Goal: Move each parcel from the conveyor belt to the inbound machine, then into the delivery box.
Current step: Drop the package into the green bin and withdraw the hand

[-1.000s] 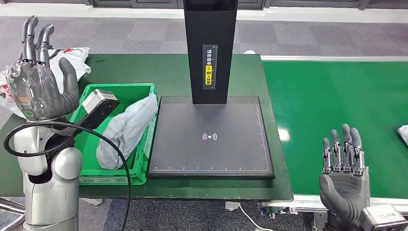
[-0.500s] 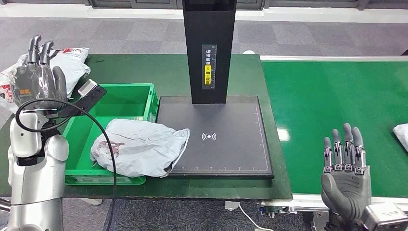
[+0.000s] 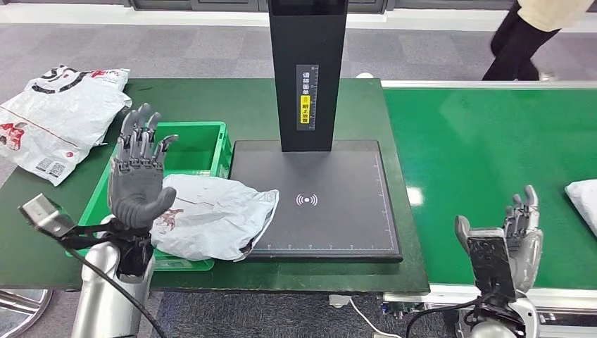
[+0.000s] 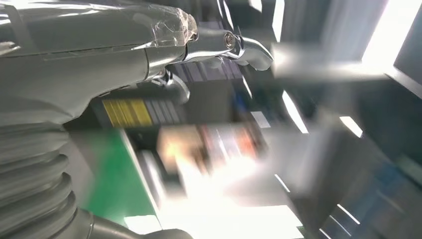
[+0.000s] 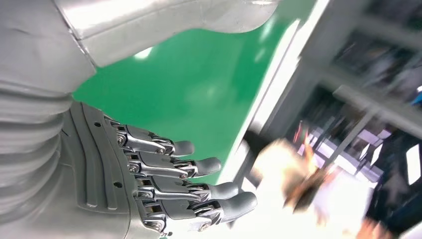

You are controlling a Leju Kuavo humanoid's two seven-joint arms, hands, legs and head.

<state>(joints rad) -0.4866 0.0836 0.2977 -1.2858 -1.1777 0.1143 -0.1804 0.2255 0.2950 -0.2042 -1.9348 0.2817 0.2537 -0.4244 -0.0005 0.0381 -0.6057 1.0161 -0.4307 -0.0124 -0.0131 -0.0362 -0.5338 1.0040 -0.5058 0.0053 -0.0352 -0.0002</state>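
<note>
A grey parcel (image 3: 211, 215) is lying half in the green delivery box (image 3: 184, 141), overlapping the inbound machine (image 3: 317, 204) plate (at nine o'clock); left hand (image 3: 139, 176) and right hand (image 3: 508, 239) are hovering spread, empty

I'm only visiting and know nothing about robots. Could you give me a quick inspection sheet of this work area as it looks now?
Surface: green table; green conveyor belt beside it.
Job's things: grey parcel lying across the green box rim and the black scanner plate; another parcel on the belt.
Clutter: white printed bags at the table's far left corner.
Hands: left robot hand open, raised; right robot hand open, empty.
Cables: black cable by the left arm.
Surroundings: person walking behind.
</note>
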